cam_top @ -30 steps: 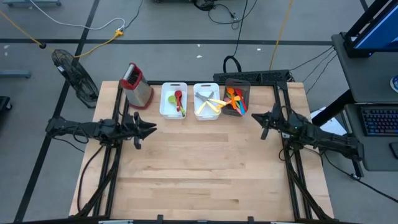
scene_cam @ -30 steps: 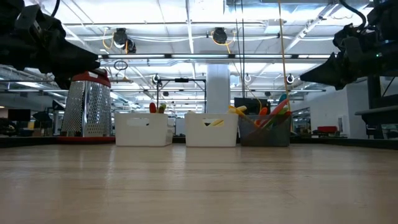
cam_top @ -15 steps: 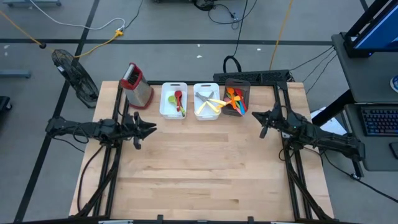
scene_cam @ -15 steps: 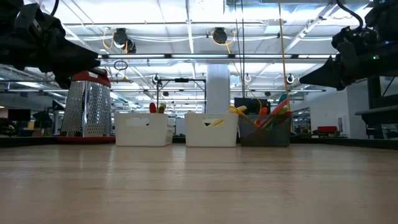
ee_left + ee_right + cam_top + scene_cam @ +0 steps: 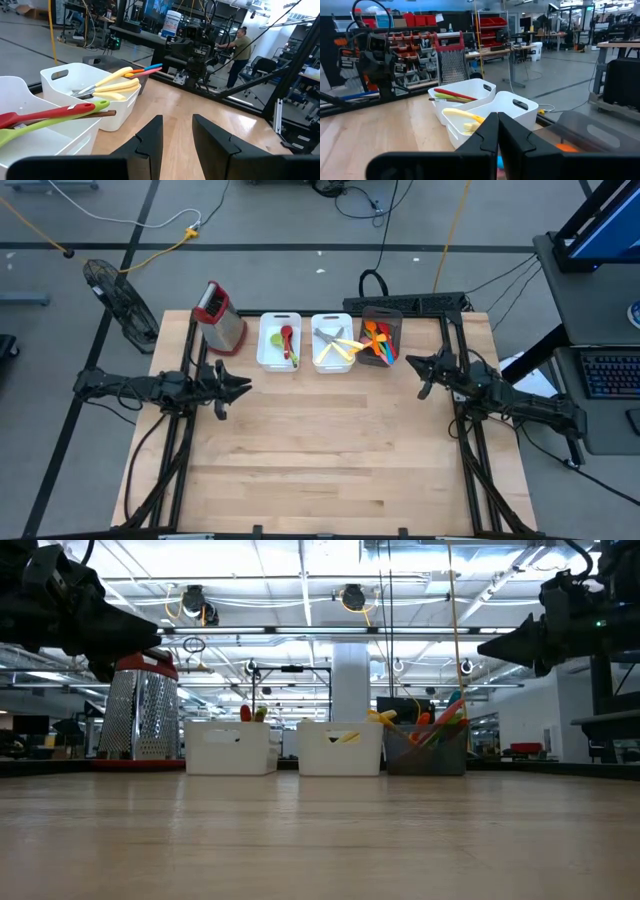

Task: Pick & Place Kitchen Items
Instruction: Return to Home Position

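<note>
left end effector (image 5: 177, 120) spread apart, yellow-handled utensils (image 5: 116, 86) in white bin (image 5: 125, 107)

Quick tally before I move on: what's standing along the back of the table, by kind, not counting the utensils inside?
White bins: 2
Dark bin: 1
Box grater: 1
Total: 4
The left gripper and right gripper hold nothing.
</note>
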Controlling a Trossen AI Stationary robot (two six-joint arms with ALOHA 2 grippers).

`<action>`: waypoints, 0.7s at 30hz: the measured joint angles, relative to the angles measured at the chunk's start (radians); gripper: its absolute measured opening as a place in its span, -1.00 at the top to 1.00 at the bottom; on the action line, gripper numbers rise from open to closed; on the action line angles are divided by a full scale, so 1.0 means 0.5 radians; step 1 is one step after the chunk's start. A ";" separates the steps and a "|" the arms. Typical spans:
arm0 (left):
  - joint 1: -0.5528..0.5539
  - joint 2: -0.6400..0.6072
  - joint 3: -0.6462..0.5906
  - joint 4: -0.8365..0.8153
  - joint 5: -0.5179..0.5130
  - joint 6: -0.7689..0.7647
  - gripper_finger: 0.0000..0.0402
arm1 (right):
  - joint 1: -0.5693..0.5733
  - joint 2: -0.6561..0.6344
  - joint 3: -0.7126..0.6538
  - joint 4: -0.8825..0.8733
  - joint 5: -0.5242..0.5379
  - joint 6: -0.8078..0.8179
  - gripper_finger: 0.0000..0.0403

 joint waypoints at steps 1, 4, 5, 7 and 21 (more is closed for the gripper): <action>0.000 0.000 0.000 0.000 0.000 0.001 0.47 | 0.000 0.000 0.000 0.000 -0.001 0.000 1.00; 0.000 0.000 0.000 0.001 0.000 0.001 0.47 | 0.000 0.000 0.002 0.003 0.000 0.000 1.00; 0.000 0.000 0.000 0.001 0.000 0.001 0.47 | 0.000 0.000 0.003 0.004 -0.001 0.000 0.99; 0.000 0.000 0.000 0.001 0.000 0.001 0.47 | 0.000 0.000 0.004 0.006 -0.001 0.000 0.98; 0.000 0.000 0.000 0.001 -0.001 0.002 0.47 | 0.000 0.000 0.009 0.015 -0.002 0.001 0.98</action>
